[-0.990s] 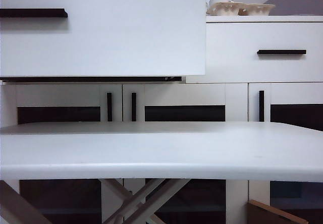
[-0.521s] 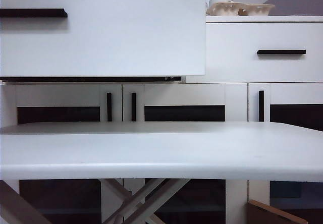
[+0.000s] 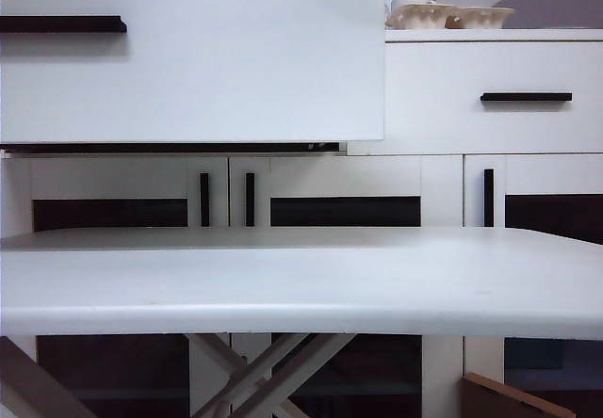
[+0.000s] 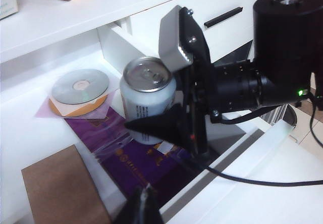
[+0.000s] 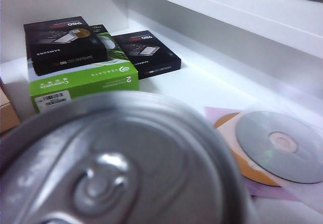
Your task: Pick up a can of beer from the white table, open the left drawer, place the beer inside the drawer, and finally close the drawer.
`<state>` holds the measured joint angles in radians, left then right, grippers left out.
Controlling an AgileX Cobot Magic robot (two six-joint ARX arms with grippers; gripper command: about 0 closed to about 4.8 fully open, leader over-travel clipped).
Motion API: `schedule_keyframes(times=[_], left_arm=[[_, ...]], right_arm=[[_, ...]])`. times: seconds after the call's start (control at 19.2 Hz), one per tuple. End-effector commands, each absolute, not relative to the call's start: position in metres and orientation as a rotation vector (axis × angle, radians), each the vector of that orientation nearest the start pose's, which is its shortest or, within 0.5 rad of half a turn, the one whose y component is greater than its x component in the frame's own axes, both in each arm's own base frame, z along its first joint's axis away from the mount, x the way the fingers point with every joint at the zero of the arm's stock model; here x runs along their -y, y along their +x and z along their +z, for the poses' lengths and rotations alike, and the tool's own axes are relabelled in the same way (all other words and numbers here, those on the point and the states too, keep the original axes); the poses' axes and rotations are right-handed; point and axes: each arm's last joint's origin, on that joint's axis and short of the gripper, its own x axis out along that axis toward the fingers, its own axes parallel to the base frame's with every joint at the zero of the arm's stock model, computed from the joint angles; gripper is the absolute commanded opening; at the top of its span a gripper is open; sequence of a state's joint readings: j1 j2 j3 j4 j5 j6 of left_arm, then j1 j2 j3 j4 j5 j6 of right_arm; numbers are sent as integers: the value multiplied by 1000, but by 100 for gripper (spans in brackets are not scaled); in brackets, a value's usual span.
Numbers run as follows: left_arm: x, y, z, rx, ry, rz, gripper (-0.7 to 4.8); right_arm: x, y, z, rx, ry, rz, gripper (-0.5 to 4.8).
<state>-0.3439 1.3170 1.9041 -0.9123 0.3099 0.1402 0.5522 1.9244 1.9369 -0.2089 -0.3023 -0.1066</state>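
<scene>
left wrist view, can of beer (image 4: 147,100) in left drawer (image 4: 30,128), cd (image 4: 81,86) nr, right end effector (image 4: 174,90) at can

Right arm (image 4: 282,47): matte black cylindrical housing, ribbed black wrist section, small green indicator light, black cable trailing beneath. Right tool (image 4: 169,95): grey metal bracket with two screws, black pointed finger (image 4: 156,126). Left tool (image 4: 144,206): dark finger tips barely visible.
</scene>
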Motion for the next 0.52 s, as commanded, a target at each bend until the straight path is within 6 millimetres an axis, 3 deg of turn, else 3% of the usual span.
schedule_keyframes(times=[0.05, 0.1, 0.16, 0.52], left_arm=[[80, 198, 519, -251, 140, -669, -6], [80, 198, 519, -251, 140, -669, -6], [80, 198, 519, -252, 137, -669, -6], [80, 198, 519, -253, 137, -669, -6]], right_arm=[[-243, 376, 402, -116, -150, 880, 338], [-245, 375, 401, -124, -153, 886, 357], [-246, 375, 401, -122, -152, 887, 479], [-245, 374, 401, -126, -152, 886, 479]])
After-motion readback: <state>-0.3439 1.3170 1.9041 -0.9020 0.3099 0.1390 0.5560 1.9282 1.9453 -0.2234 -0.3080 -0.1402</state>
